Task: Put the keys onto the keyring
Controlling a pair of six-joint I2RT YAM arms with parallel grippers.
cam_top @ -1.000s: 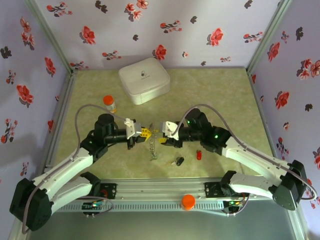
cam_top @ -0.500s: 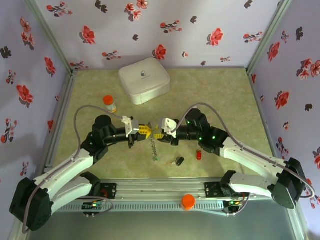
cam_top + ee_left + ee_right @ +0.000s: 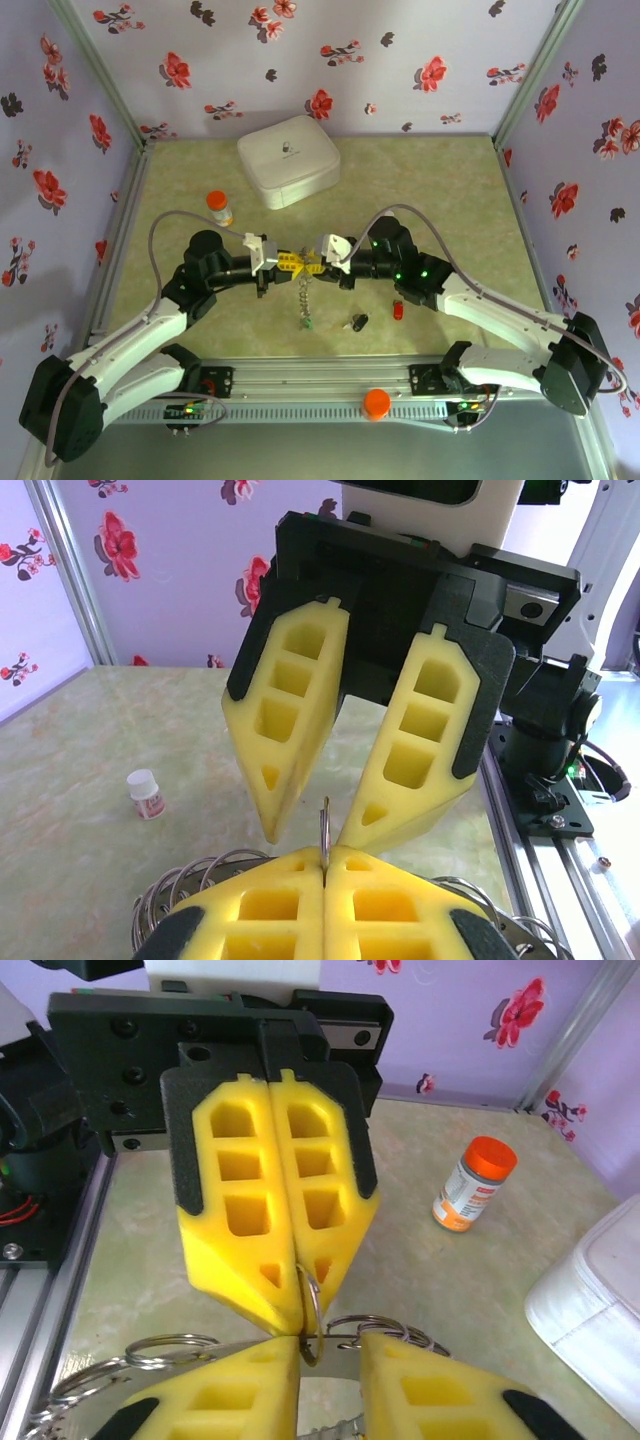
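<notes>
While the left hand (image 3: 325, 855) has its yellow foam pads pressed flat together on a thin wire of the keyring (image 3: 325, 825), the right hand (image 3: 310, 837) faces it tip to tip. The right hand's pads are parted only narrowly and straddle that same wire without, as far as I can see, pinching it.

From where I stand, the job now looks like getting a second hold on the ring so a coil can be prised open. To do it well, I'd want the right hand to bite just beside the left one's grip, not on top of it. It should also sit square to the loop, so the wire doesn't twist or spring out of the foam. A slow, light squeeze would suit, since the wire looks thin and slippery.

Below the two hands, the rest of the ring's loops and chain trail down towards the bench (image 3: 450, 200), with a small green thing (image 3: 310, 323), perhaps a key, at the lower end. A black key (image 3: 358, 322) and a red key (image 3: 399, 310) lie loose on the bench by the right arm, apart from the ring.

Farther back stand an orange-capped pill bottle (image 3: 475, 1185), its label too small to read, and a white case (image 3: 288, 160) with a small dark mark on its lid that I can't make out. No other writing is legible.
</notes>
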